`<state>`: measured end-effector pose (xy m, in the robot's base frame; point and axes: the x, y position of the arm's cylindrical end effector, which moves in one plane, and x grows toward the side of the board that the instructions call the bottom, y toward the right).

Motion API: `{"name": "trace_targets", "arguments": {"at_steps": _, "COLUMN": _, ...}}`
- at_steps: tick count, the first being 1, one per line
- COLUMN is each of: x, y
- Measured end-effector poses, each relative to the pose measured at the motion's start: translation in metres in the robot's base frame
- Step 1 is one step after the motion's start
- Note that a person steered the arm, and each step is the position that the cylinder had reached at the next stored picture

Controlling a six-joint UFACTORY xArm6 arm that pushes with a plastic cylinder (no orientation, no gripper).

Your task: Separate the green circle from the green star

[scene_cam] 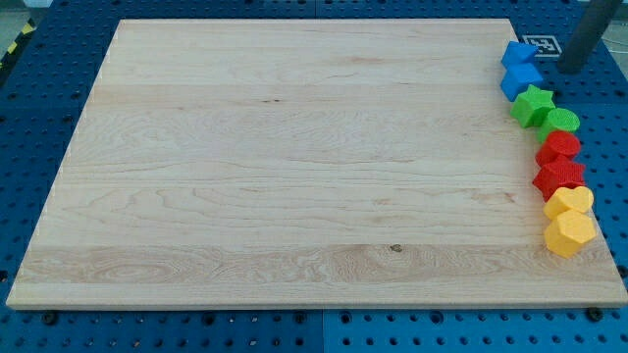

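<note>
The green star (533, 104) lies at the right edge of the wooden board (294, 167), and the green circle (563, 122) touches it on its lower right. My rod comes down at the view's top right; my tip (569, 71) is just off the board's right edge, above and to the right of both green blocks, apart from them.
Blocks line the right edge in a column: two blue blocks (520, 69) above the green star, two red blocks (559, 164) below the green circle, then two yellow blocks (570, 221). A blue perforated table (39, 108) surrounds the board.
</note>
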<state>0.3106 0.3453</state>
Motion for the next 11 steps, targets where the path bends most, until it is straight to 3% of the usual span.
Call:
{"name": "trace_targets", "arguments": {"at_steps": 5, "x": 0.115, "y": 0.000}}
{"name": "trace_targets", "arguments": {"at_steps": 7, "x": 0.121, "y": -0.006}}
{"name": "trace_targets", "arguments": {"at_steps": 11, "x": 0.112, "y": -0.083}}
